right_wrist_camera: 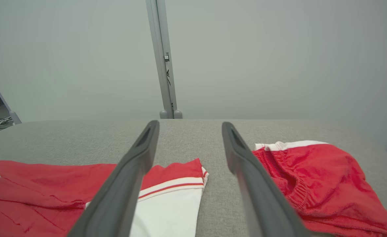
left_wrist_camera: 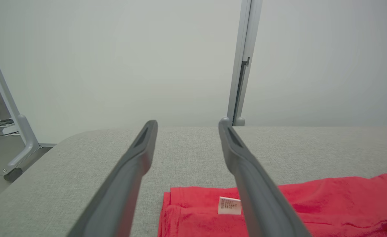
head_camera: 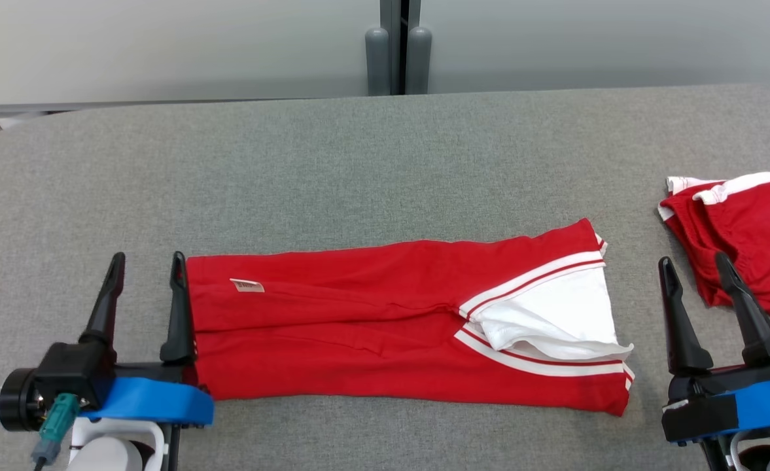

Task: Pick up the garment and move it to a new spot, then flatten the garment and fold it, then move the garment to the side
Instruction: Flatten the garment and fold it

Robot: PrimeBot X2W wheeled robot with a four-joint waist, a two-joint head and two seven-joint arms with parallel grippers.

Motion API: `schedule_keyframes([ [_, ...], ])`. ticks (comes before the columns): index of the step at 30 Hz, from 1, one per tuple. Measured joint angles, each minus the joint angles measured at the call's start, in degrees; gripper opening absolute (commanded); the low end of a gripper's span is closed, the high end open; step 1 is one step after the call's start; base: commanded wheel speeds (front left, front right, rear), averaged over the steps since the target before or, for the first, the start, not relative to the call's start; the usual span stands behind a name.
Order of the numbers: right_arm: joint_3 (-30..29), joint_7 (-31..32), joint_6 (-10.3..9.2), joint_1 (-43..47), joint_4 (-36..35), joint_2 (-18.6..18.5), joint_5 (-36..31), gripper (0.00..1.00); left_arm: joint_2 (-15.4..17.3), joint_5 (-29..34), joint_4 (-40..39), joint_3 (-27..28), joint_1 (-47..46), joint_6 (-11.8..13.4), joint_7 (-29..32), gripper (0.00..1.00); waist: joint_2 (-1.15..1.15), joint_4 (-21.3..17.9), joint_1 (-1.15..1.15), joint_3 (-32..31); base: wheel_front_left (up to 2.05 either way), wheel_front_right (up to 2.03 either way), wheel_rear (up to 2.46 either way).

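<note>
A red garment (head_camera: 385,320) with white panels and red-white stripes at its right end lies folded in a long band across the grey table (head_camera: 358,170). It carries a small white label (head_camera: 247,285) near its left end, also seen as the label (left_wrist_camera: 229,205) in the left wrist view. My left gripper (head_camera: 148,261) stands open at the garment's left edge, its inner finger beside the cloth. My right gripper (head_camera: 695,261) stands open just right of the garment's right end (right_wrist_camera: 173,184), holding nothing. The left wrist view has the garment (left_wrist_camera: 311,207) low and right of my fingers (left_wrist_camera: 246,171).
A second red garment (head_camera: 744,235) with white trim lies bunched at the table's right edge, behind my right gripper; it is also seen as the heap (right_wrist_camera: 315,184) in the right wrist view. A grey partition (head_camera: 394,46) with a post stands behind the table.
</note>
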Motion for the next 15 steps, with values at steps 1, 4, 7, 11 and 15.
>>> schedule_keyframes([
  [1, -0.2, 0.6, 0.00, 0.2, -0.4, 0.2, -0.5, 1.00, 0.1, 0.5, -0.2, -0.4, 0.2, 0.0, 0.0, 1.00, 0.00, 0.0, 0.00, -0.3, 0.00, 0.00, 0.00],
  [4, -0.5, 2.0, 0.00, 1.1, -1.3, 1.1, -1.2, 1.00, 0.5, 0.8, -0.4, -0.9, 1.0, -0.1, 0.0, 1.00, 0.00, 0.2, 0.00, -0.9, 0.00, 0.00, 0.00],
  [7, -0.7, 2.6, 0.00, 1.8, -1.8, 1.7, -1.3, 1.00, 0.8, 0.8, -0.4, -1.1, 1.7, 0.0, 0.5, 1.00, 0.00, 0.2, 0.00, -1.1, 0.00, 0.00, 0.00],
  [11, -1.0, 3.2, 0.00, 2.2, -2.1, 2.3, -1.3, 1.00, 0.8, 0.5, -0.2, -1.3, 2.2, 0.0, 0.7, 1.00, 0.00, 0.6, 0.00, -1.2, 0.00, 0.00, 0.00],
  [15, -1.1, 3.7, 0.00, 2.2, -2.4, 2.5, -1.3, 1.00, 0.7, 0.3, -0.2, -1.5, 2.2, 0.0, 0.8, 1.00, 0.01, 0.8, 0.00, -1.1, 0.00, 0.00, 0.00],
])
